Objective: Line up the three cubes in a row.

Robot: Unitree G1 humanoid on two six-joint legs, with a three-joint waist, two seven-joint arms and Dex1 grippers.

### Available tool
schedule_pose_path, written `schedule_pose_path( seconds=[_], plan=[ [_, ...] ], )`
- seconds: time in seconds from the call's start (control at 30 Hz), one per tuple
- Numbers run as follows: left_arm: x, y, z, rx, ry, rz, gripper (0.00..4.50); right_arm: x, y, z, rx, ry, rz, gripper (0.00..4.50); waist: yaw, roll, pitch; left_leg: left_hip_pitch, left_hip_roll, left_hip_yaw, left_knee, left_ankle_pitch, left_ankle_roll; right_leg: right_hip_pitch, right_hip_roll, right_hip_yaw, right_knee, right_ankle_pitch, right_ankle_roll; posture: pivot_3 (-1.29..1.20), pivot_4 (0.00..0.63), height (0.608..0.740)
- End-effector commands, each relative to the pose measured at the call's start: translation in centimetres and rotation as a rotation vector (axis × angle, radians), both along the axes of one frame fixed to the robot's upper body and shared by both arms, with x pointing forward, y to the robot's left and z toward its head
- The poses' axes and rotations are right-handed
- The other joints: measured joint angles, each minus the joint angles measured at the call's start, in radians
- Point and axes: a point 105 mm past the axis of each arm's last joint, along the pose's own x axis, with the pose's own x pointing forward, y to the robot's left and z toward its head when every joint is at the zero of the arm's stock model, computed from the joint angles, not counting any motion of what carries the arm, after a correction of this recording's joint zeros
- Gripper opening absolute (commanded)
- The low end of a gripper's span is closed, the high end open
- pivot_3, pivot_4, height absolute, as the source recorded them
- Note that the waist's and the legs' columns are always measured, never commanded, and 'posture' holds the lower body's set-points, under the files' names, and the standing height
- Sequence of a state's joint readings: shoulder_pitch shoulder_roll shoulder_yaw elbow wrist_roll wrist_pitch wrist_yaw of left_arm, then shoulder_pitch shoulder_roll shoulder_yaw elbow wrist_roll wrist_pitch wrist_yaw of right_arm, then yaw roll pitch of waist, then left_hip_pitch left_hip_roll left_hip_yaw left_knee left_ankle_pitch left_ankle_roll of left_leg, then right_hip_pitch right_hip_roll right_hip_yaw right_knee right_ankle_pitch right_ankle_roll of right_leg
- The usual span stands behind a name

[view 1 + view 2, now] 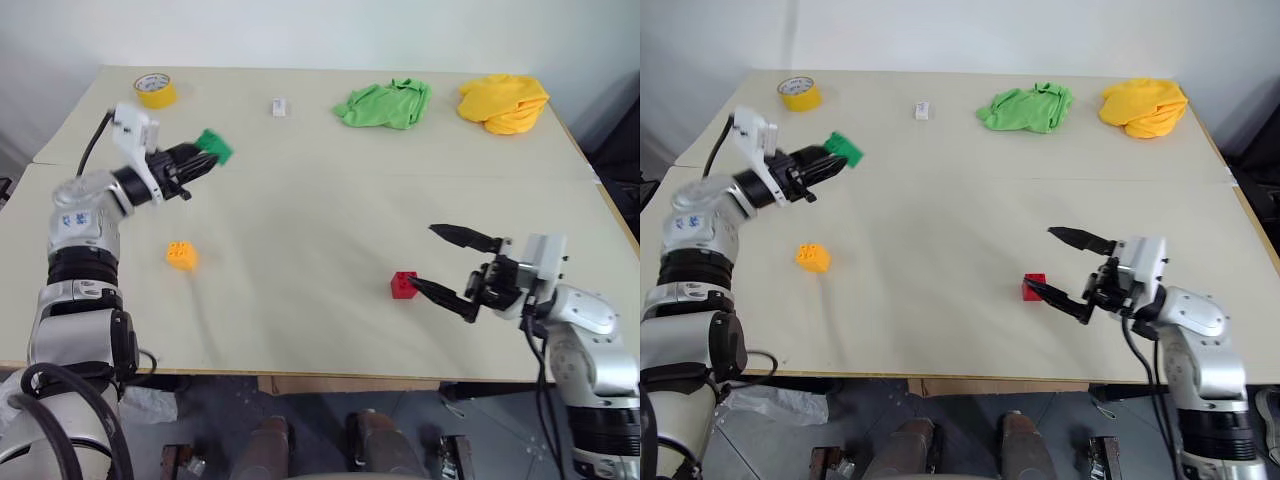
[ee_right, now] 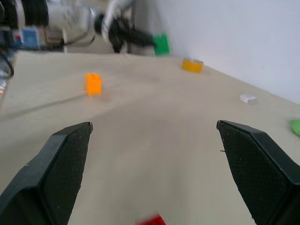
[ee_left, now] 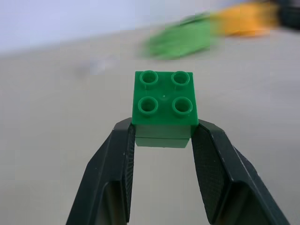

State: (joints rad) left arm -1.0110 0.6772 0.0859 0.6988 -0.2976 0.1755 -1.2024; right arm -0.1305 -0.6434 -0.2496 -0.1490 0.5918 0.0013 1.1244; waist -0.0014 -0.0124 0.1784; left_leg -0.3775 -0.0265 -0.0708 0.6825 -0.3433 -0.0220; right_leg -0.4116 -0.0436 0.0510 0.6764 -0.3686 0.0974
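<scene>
Above table's left side: left gripper pinching green studded plastic cube, lifted. Orange-yellow studded plastic cube lies nearer robot, below it. Right gripper spread, red studded plastic cube near lower fingertip.

In the right wrist view we see the red cube cut off by the frame's lower edge, only a blurred sliver of it showing. In the left wrist view the green cloth and yellow cloth behind the green cube are smeared beyond detail. The white block, at twelve o'clock on the desk, is too small for us to make out.
</scene>
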Motion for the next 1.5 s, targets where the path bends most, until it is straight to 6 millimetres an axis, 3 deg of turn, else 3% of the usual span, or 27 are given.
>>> schedule_pose_path(
  seconds=[0.03, 0.1, 0.17, 0.23, 0.3, 0.43, 0.63, 0.83, 0.97, 1.23, 1.33, 1.43, 1.5],
  plan=[
    [-3.9, -3.8, -1.7, 0.185, 0.089, -0.329, 1.44, -0.8, -2.2, 0.8, -0.046, -0.028, -0.037, 4.5, -0.001, 0.001, -0.001, 0.0, 0.0, 0.0, -0.001, 0.0, 0.0, 0.0, 0.0, 0.0, 0.001, 0.0, 0.0, 0.0, 0.15, 0.74],
    [-6.2, -6.6, -3.8, 0.271, 0.171, -0.477, 1.44, -1.2, -3.3, 0.6, -0.072, -0.011, -0.061, 4.5, -0.005, 0.002, -0.001, 0.002, 0.0, 0.0, 0.0, 0.0, 0.0, 0.001, 0.0, 0.001, 0.0, 0.0, 0.0, 0.0, 0.15, 0.74],
    [-7.6, -9.5, -7.3, 0.399, 0.208, -0.55, 1.44, -1.6, -4.3, 0.5, -0.095, -0.006, -0.09, 4.5, -0.005, 0.001, -0.001, 0.002, 0.001, 0.001, 0.0, 0.0, 0.0, 0.001, 0.002, 0.002, 0.001, 0.0, 0.0, 0.0, 0.15, 0.74],
    [-7.1, -11.7, -9.9, 0.449, 0.222, -0.467, 1.44, -1.8, -4.3, 0.5, -0.09, -0.018, -0.107, 4.5, -0.001, 0.001, -0.001, 0.003, 0.001, 0.001, 0.001, 0.001, 0.001, 0.003, 0.002, 0.003, 0.001, 0.0, 0.0, 0.0, 0.15, 0.74],
    [-6.7, -13.1, -10.9, 0.442, 0.198, -0.405, 1.44, -2.2, -3.9, 0.5, -0.074, -0.027, -0.109, 4.5, 0.0, 0.0, 0.0, 0.004, 0.001, 0.001, 0.001, 0.002, 0.003, 0.003, 0.002, 0.004, 0.002, 0.001, 0.002, 0.0, 0.15, 0.74],
    [-6.6, -13.3, -12.2, 0.496, 0.146, -0.373, 1.44, -3.2, -3.2, 0.0, -0.09, -0.006, -0.084, 4.5, -0.003, 0.0, 0.0, 0.005, 0.001, 0.002, 0.001, 0.003, 0.003, 0.003, 0.003, 0.006, 0.004, 0.002, 0.001, 0.0, 0.15, 0.74],
    [-5.6, -13.9, -12.3, 0.47, 0.124, -0.312, 1.44, -3.6, -3.3, -0.3, -0.133, 0.017, -0.084, 4.5, 0.004, 0.0, 0.0, 0.006, 0.0, 0.002, 0.001, 0.004, 0.004, 0.006, 0.002, 0.006, 0.003, 0.003, 0.003, 0.0, 0.15, 0.74],
    [-6.1, -11.9, -12.7, 0.527, 0.174, -0.311, 1.44, -4.4, -3.1, -1.1, -0.156, 0.048, -0.025, 4.5, -0.001, 0.0, 0.0, 0.007, 0.0, 0.002, 0.001, 0.004, 0.003, 0.006, 0.002, 0.006, 0.002, 0.003, 0.003, 0.0, 0.15, 0.74],
    [-6.5, -12.0, -13.0, 0.52, 0.192, -0.315, 1.44, -5.4, -2.3, -1.7, -0.191, 0.023, 0.081, 4.5, 0.001, 0.0, 0.0, 0.008, 0.0, 0.002, 0.001, 0.004, 0.003, 0.006, 0.002, 0.006, 0.002, 0.003, 0.003, 0.0, 0.15, 0.74],
    [-6.6, -12.6, -13.2, 0.519, 0.185, -0.328, 1.44, -4.7, -1.7, -2.1, -0.194, 0.039, 0.119, 4.5, 0.004, 0.0, 0.0, 0.008, 0.0, 0.002, 0.001, 0.004, 0.003, 0.008, 0.001, 0.005, 0.002, 0.003, 0.003, 0.0, 0.15, 0.74],
    [-6.8, -12.8, -12.8, 0.48, 0.188, -0.333, 2.4, -4.6, -1.2, -2.2, -0.182, 0.043, 0.128, 4.5, 0.005, 0.0, 0.0, 0.008, 0.0, 0.002, 0.001, 0.004, 0.003, 0.007, 0.001, 0.005, 0.001, 0.003, 0.003, 0.0, 0.15, 0.74],
    [-7.5, -12.9, -10.1, 0.351, 0.131, -0.369, 3.21, -4.6, -0.6, -2.3, -0.16, 0.052, 0.146, 4.5, 0.005, 0.0, 0.0, 0.007, 0.0, 0.002, 0.001, 0.004, 0.003, 0.007, 0.001, 0.005, 0.001, 0.003, 0.003, 0.0, 0.15, 0.74],
    [-7.9, -11.4, -9.2, 0.354, 0.114, -0.356, 3.81, -4.3, -0.2, -2.1, -0.149, 0.055, 0.159, 4.5, -0.002, 0.0, 0.0, 0.007, 0.0, 0.002, 0.001, 0.004, 0.003, 0.006, 0.001, 0.005, 0.001, 0.003, 0.003, 0.0, 0.15, 0.74]
  ],
)
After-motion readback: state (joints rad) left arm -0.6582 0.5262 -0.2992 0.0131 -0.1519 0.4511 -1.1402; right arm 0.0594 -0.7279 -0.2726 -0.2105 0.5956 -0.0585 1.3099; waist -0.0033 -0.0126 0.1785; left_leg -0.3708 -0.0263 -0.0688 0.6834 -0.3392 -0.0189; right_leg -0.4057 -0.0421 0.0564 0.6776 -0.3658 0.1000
